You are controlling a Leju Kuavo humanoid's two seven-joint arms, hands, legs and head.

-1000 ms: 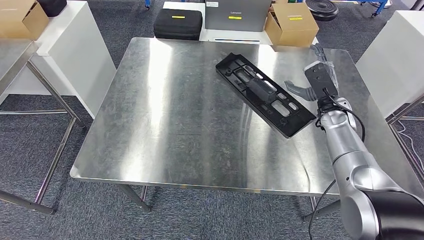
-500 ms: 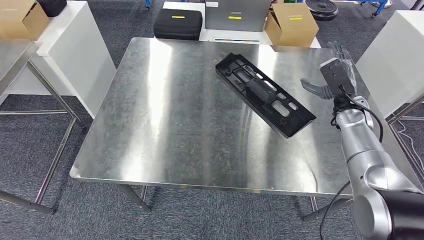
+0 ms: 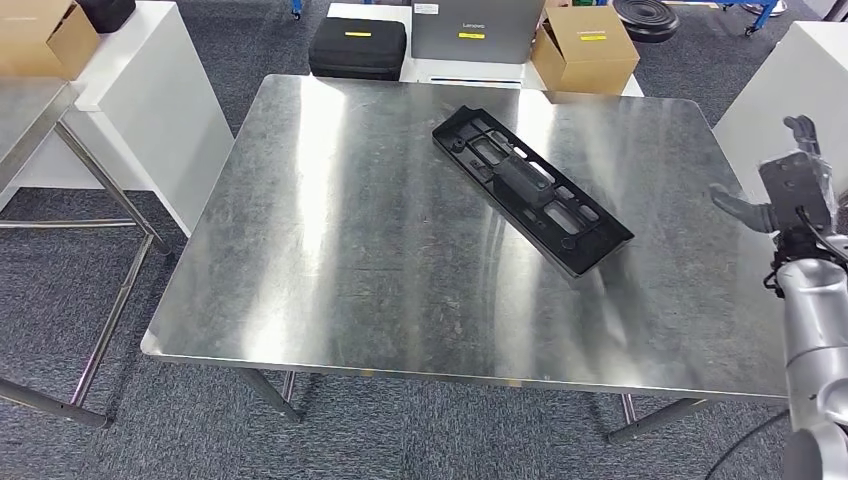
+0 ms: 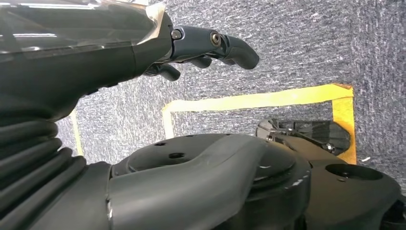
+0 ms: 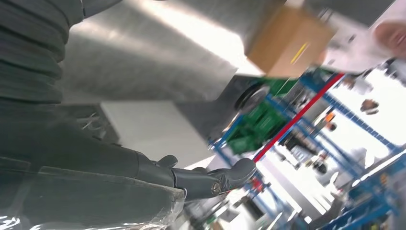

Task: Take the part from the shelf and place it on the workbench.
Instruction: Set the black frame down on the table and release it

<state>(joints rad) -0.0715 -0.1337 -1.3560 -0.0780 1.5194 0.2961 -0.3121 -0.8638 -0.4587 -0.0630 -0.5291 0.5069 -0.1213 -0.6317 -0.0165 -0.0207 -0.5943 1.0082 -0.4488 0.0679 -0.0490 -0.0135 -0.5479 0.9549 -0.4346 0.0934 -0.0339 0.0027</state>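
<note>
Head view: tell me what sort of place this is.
Probably a workshop or factory floor: a steel workbench bearing a black moulded part, cardboard boxes and a black equipment case behind it on grey carpet.

Matt black plastic part (image 3: 531,191) on shiny brushed-metal workbench (image 3: 330,250).

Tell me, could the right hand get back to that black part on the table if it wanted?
Probably yes. The right hand is open off the table's right edge, and only bare steel table lies between it and the black part.
</note>
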